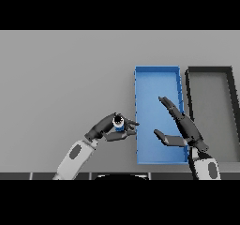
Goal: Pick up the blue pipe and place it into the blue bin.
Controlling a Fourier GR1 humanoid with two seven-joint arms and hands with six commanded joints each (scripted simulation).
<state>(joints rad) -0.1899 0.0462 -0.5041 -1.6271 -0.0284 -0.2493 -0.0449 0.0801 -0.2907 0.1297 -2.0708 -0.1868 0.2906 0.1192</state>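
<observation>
A short blue pipe (119, 123) with a dark open end is pinched between the fingers and thumb of my left hand (107, 128), just left of the blue bin. The blue bin (157, 70) is a long rectangular tray lying lengthwise away from me, right of centre. My right hand (185, 129) hovers over the bin's near right part, fingers straight and thumb spread, holding nothing.
A dark grey bin (209, 70) of similar shape stands directly right of the blue bin, almost touching it. The grey table (65, 78) stretches to the left and behind.
</observation>
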